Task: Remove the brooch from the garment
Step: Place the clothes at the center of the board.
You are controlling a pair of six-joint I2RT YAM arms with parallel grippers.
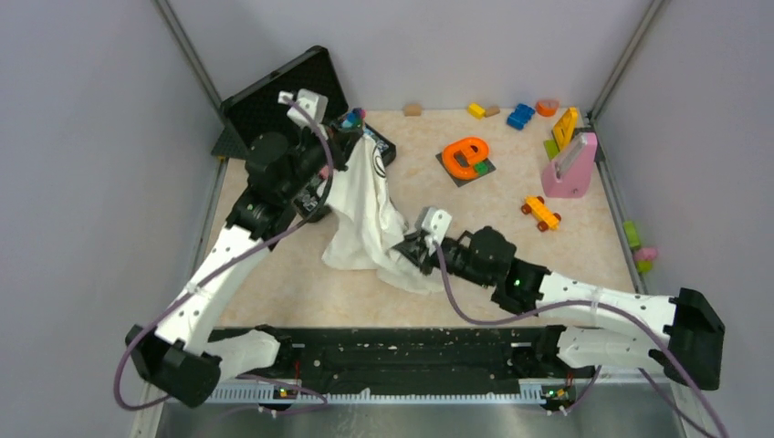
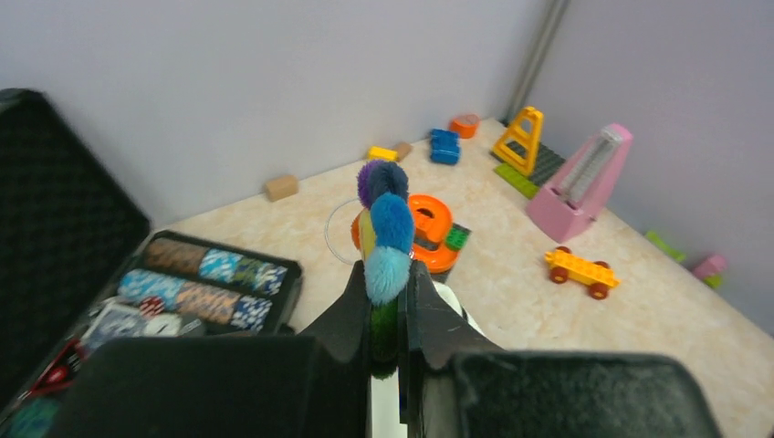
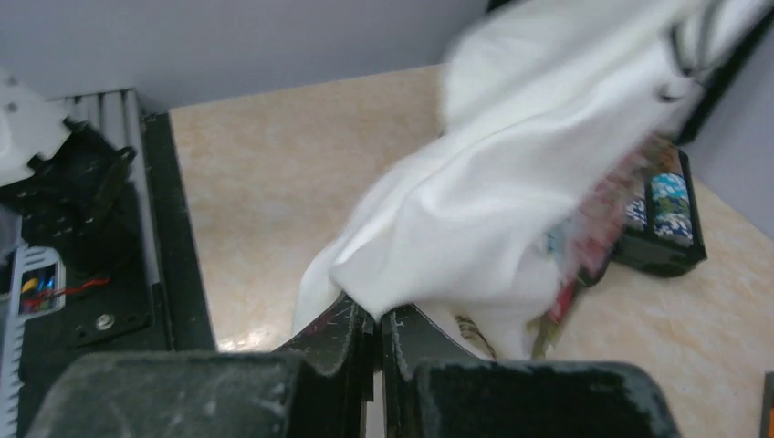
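A beige marbled table [image 1: 511, 210] sits between plain grey walls. My left gripper [image 2: 388, 285] is nearly closed, its fingers pinching the brooch [image 2: 391, 224], whose fuzzy blue, purple and yellow petals stick up past the tips. The white garment [image 1: 365, 214] hangs from just under those fingers down to my right gripper [image 3: 377, 318], whose fingers are pressed together on a fold of cloth. A chip case [image 2: 205, 274] lies beside my left fingers.
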